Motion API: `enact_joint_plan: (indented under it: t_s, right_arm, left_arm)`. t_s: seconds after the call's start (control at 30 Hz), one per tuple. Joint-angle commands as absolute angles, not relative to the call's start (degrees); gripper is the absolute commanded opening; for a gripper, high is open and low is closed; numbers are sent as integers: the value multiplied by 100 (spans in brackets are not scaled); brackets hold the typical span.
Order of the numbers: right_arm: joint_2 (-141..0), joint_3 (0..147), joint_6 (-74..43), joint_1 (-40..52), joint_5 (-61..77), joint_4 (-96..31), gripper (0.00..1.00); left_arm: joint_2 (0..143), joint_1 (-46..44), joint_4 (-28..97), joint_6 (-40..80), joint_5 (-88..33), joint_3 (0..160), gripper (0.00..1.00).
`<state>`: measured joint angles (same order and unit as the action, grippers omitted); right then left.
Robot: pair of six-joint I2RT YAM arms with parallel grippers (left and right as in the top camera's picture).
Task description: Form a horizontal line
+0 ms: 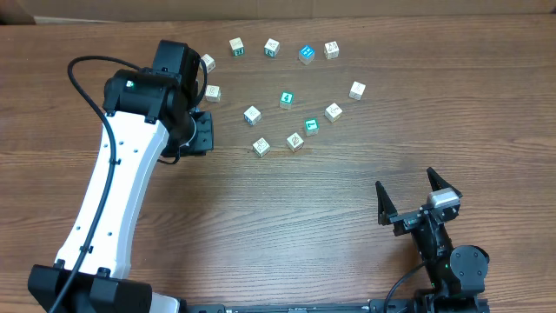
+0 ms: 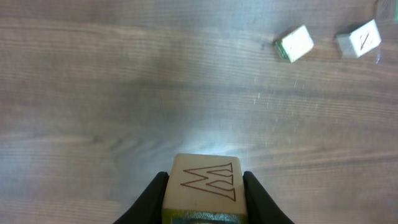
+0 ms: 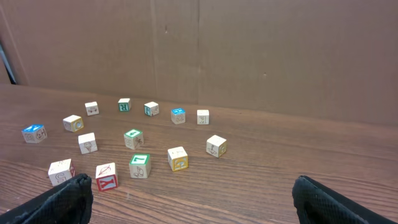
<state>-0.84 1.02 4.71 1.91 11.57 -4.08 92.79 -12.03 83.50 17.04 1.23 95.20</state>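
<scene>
Several small wooden letter blocks lie scattered on the brown table (image 1: 347, 200), from a block at the far left (image 1: 208, 62) to one at the right (image 1: 357, 89), with a blue one (image 1: 306, 54) in the back row. My left gripper (image 1: 198, 132) is left of the cluster and is shut on a pale block with a red W outline (image 2: 205, 185). That block is held above bare wood and is hidden in the overhead view. My right gripper (image 1: 417, 202) is open and empty near the front right. Its fingers frame the blocks in the right wrist view (image 3: 199, 205).
Two loose blocks (image 2: 293, 43) (image 2: 360, 38) lie ahead and to the right of the held block. A brown cardboard wall (image 3: 249, 56) stands behind the table. Bare wood lies between the cluster and the right gripper.
</scene>
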Motion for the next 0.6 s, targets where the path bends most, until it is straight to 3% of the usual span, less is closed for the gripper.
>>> enact_joint_plan:
  t_s: [0.0, 0.57]
  right_arm:
    - [-16, 45, 456, 180, 1103, -377, 100]
    - [-16, 45, 456, 180, 1103, -377, 100]
  left_arm:
    - [9251, -1249, 8543, 1839, -161, 9572, 16]
    - [9251, -1721, 8912, 2150, -148, 9371, 18]
